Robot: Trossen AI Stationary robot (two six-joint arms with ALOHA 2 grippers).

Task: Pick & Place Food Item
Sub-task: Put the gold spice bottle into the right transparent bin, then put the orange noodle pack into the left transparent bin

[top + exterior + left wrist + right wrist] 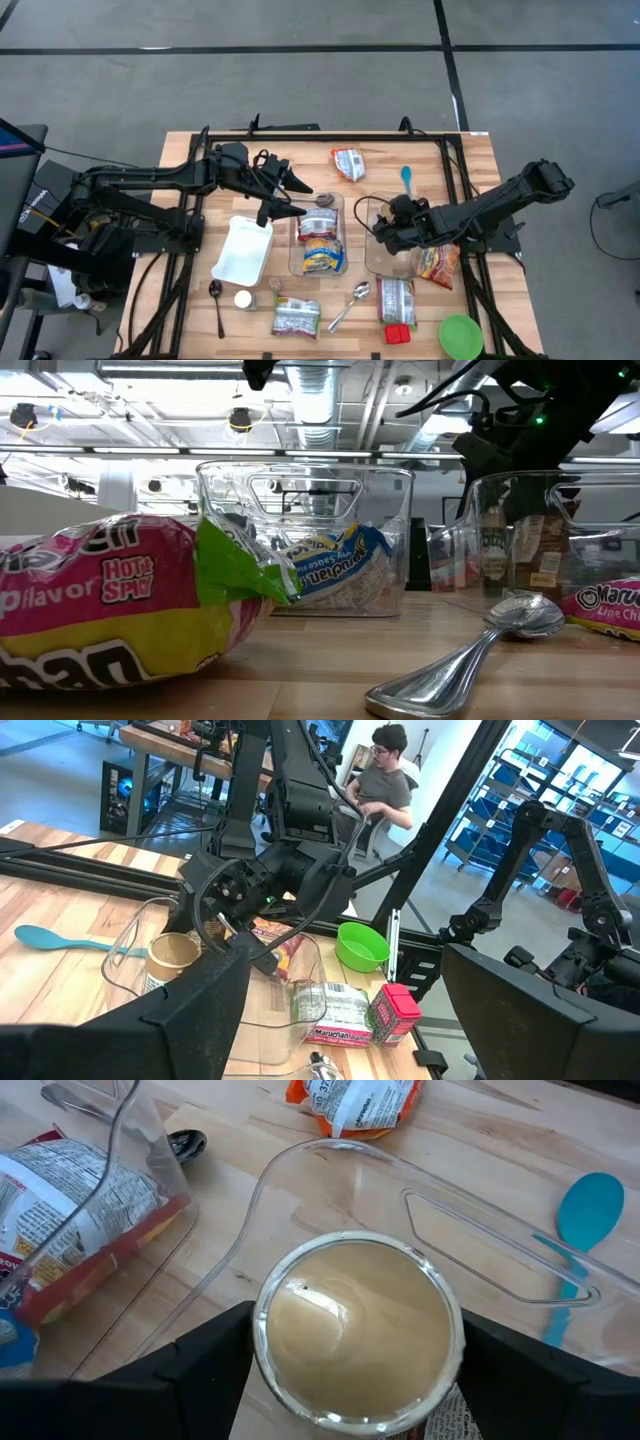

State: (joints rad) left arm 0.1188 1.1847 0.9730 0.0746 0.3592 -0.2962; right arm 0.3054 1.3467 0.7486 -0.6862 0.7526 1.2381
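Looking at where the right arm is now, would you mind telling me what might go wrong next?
1. The right gripper straddles the jar inside the clear bin; lifting may catch the bin wall.
2. Its open fingers sit near the smooth tan lid, so a shallow grip might slip.
3. The left gripper hovers open over the neighbouring bin; the arms could crowd.

Bright, even overhead light; sharp

clear glossy plastic bin [305, 535], shiny metal spoon [480, 650], wood table [330, 660].
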